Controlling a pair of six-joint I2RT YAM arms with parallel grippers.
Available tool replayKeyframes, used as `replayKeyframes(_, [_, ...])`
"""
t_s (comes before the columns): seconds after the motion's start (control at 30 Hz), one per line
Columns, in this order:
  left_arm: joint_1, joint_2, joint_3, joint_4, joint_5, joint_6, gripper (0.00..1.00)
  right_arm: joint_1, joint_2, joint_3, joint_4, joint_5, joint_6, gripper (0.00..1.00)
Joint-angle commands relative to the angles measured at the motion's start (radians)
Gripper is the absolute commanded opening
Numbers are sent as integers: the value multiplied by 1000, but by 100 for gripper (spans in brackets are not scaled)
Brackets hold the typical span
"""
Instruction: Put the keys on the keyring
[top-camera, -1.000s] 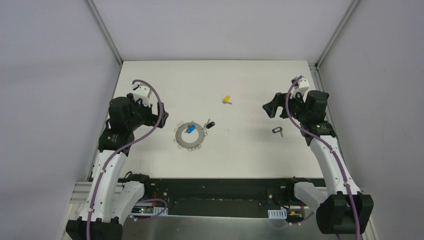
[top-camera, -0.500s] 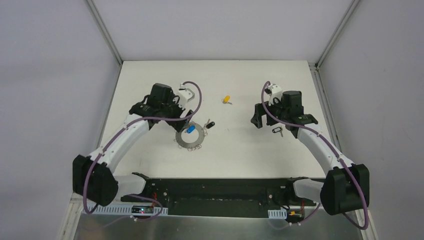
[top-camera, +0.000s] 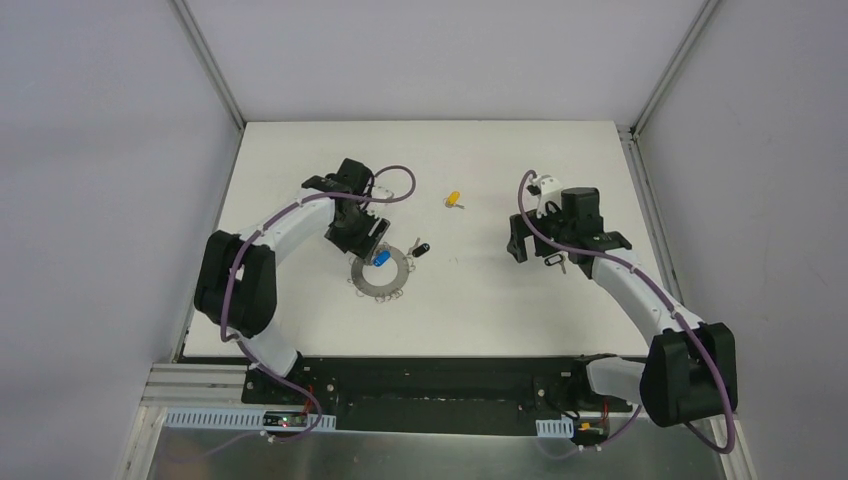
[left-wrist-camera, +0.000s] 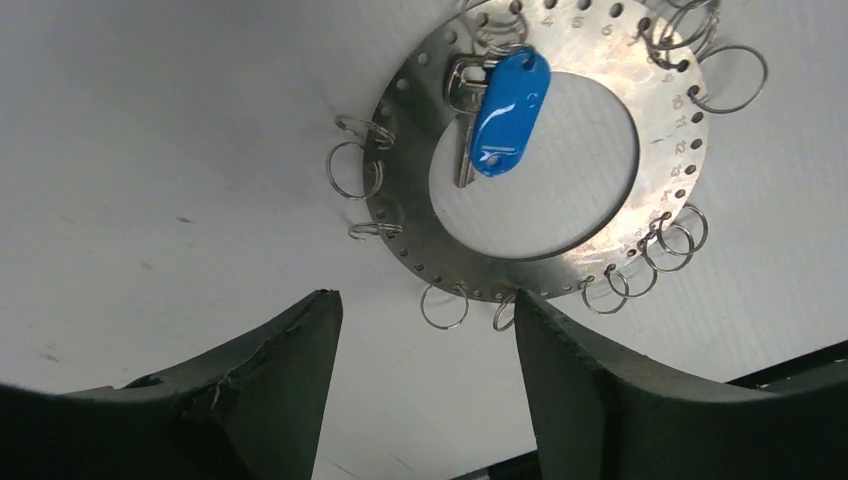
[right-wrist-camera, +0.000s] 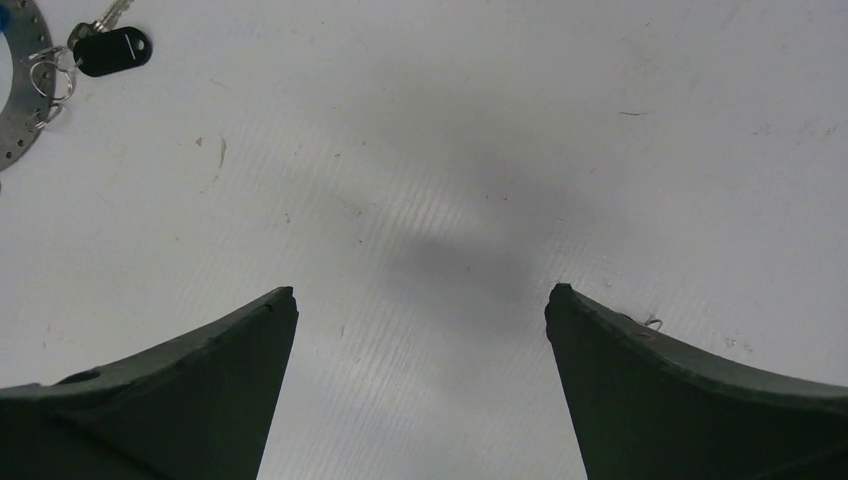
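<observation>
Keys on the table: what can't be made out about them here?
- Blue key, left wrist: its head covers whether it is hooked to the keyring.
- Black key beside the right arm, top view: too small; mostly hidden by the right finger in right wrist view.
- Yellow key, top view: too small for detail.

One yellow key, one blue key, two black keys, one keyring

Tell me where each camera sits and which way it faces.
Top external: above and behind the bases, facing down on the table; left arm and right arm show.
Left wrist: on the left arm, facing down at the keyring and blue key; left fingers show.
Right wrist: on the right arm, facing bare table and a black key; right fingers show.
Shared: both wrist views show the keyring.
</observation>
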Motion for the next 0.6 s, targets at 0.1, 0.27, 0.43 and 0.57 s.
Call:
replayKeyframes(0.1, [71, 125, 139, -112, 42, -114, 61, 1, 40, 6, 3, -1, -30, 98])
replayKeyframes(0.27, [71, 201, 214, -115, 40, -127, 58, 2, 48, 4, 0, 2, -38, 97])
replayKeyframes(0.43, [81, 216, 207, -128, 54, -147, 54, 2, 46, 1, -9, 2, -42, 97])
replayKeyframes(0.57, [104, 188, 162, -128, 70, -137, 54, 1, 48, -1, -10, -3, -45, 97])
